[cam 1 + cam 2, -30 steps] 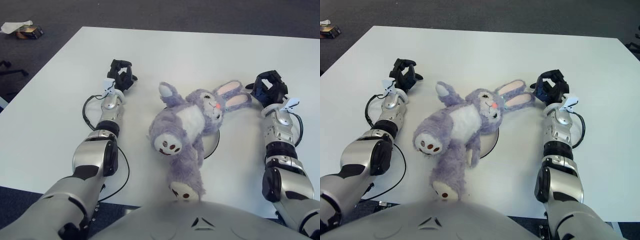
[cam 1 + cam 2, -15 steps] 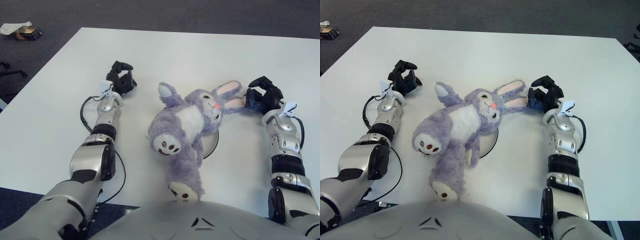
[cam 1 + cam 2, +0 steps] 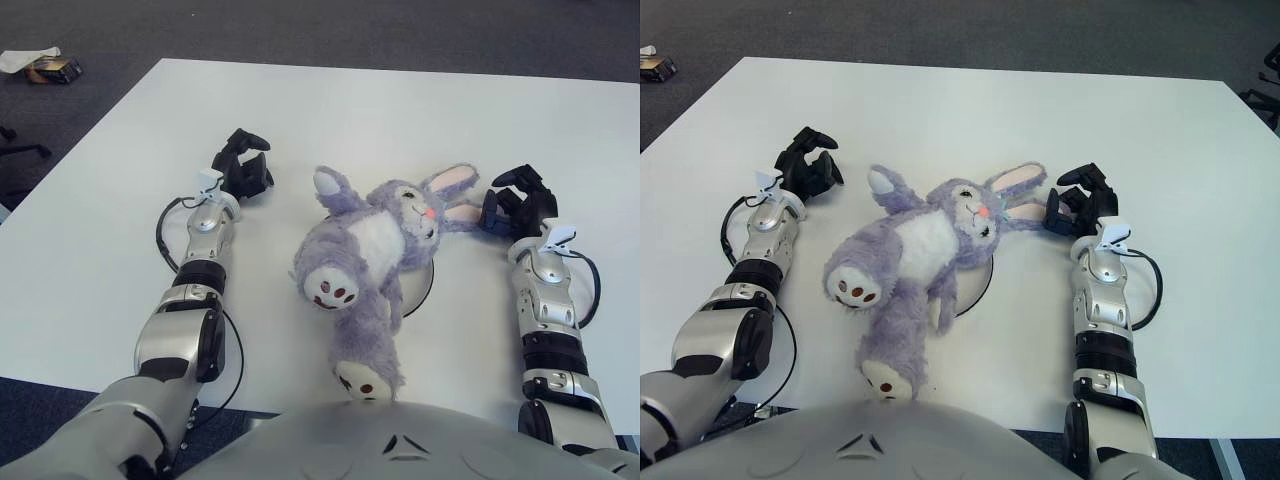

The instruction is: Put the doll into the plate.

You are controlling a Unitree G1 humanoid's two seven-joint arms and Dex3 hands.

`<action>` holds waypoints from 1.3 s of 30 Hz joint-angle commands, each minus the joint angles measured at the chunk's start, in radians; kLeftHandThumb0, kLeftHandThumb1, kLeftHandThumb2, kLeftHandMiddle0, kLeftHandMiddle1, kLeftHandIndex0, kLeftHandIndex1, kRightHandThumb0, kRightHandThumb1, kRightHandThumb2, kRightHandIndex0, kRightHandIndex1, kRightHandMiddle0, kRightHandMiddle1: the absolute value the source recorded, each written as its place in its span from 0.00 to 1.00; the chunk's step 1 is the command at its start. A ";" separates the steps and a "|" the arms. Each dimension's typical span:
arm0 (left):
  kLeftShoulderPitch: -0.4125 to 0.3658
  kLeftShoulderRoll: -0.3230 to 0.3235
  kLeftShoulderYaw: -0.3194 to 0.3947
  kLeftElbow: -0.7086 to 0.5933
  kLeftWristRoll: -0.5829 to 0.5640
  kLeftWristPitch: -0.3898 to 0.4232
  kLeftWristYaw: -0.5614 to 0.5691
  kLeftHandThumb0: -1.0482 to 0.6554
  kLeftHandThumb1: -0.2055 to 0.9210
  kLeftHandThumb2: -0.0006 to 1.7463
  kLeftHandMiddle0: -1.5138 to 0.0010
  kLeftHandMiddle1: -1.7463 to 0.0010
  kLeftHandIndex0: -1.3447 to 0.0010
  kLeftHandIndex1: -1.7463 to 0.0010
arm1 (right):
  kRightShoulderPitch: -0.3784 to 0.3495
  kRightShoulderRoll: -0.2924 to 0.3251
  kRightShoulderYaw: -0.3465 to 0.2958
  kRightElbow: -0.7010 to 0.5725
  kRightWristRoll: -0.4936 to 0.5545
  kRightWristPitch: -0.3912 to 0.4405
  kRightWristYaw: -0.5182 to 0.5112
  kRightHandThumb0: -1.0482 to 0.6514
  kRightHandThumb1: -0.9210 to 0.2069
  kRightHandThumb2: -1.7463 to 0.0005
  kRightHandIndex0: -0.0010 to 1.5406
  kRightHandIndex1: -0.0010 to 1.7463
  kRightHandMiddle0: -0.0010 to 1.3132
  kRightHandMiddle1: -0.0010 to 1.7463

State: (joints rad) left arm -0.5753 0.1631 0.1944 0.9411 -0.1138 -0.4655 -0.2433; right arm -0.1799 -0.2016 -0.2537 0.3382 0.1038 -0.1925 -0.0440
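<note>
Right hand (image 3: pixel 515 205) has moved in to the doll's (image 3: pixel 375 250) ear at frame right, fingers mostly closed, no grip. Left hand (image 3: pixel 243 170) idle, mostly closed. Doll lies over the plate (image 3: pixel 425 290).

silver jointed arms, black three-finger hands (white tags at wrists), black cables looping alongside.

One doll (image 3: pixel 375 245), one plate (image 3: pixel 424 288), one table (image 3: pixel 400 110), two robot hands: left (image 3: pixel 243 170), right (image 3: pixel 512 205)

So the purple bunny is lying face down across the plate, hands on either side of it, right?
Not face down. The left eye view shows the bunny on its back, face and white belly up, across the plate, left hand and right hand on either side.
</note>
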 commanded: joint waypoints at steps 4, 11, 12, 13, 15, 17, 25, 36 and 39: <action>0.078 -0.026 -0.026 0.010 0.009 0.047 -0.005 0.37 0.62 0.63 0.38 0.00 0.65 0.00 | 0.029 0.049 0.002 0.110 -0.002 -0.064 -0.018 0.61 0.69 0.13 0.50 1.00 0.38 0.99; 0.092 -0.029 -0.042 -0.006 0.019 0.035 0.006 0.36 0.61 0.63 0.39 0.00 0.64 0.00 | 0.025 0.038 0.002 0.143 -0.003 -0.102 -0.013 0.61 0.70 0.12 0.50 1.00 0.38 0.99; 0.093 -0.029 -0.043 -0.008 0.019 0.033 0.007 0.36 0.61 0.64 0.39 0.00 0.64 0.00 | 0.024 0.037 0.002 0.147 -0.004 -0.106 -0.013 0.61 0.70 0.12 0.50 1.00 0.38 0.99; 0.094 -0.029 -0.044 -0.009 0.020 0.032 0.009 0.36 0.61 0.64 0.39 0.00 0.64 0.00 | 0.024 0.036 0.002 0.149 -0.004 -0.108 -0.012 0.61 0.70 0.12 0.50 1.00 0.38 1.00; 0.096 -0.030 -0.046 -0.011 0.020 0.027 0.012 0.36 0.61 0.64 0.39 0.00 0.64 0.00 | 0.023 0.032 0.003 0.158 -0.006 -0.113 -0.011 0.61 0.68 0.13 0.49 1.00 0.37 1.00; 0.098 -0.030 -0.047 -0.012 0.019 0.024 0.014 0.36 0.61 0.63 0.40 0.00 0.64 0.00 | 0.022 0.031 0.004 0.165 -0.008 -0.117 -0.011 0.61 0.66 0.14 0.48 1.00 0.35 1.00; 0.113 -0.039 -0.060 -0.025 0.030 0.018 0.035 0.36 0.62 0.63 0.39 0.00 0.65 0.00 | 0.018 0.015 0.010 0.192 -0.017 -0.133 -0.004 0.61 0.62 0.18 0.47 0.98 0.32 1.00; 0.135 -0.046 -0.087 -0.058 0.035 0.049 0.012 0.37 0.62 0.63 0.37 0.00 0.65 0.00 | 0.017 0.007 0.010 0.198 -0.002 -0.125 0.020 0.61 0.62 0.18 0.48 0.96 0.32 1.00; 0.138 -0.048 -0.095 -0.059 0.034 0.054 0.002 0.37 0.63 0.62 0.38 0.00 0.65 0.00 | 0.018 0.010 0.004 0.194 0.018 -0.115 0.039 0.61 0.62 0.19 0.48 0.96 0.32 1.00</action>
State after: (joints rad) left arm -0.5118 0.1362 0.1177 0.8397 -0.0909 -0.4554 -0.2232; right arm -0.2226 -0.2331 -0.2497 0.4855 0.0997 -0.3218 -0.0218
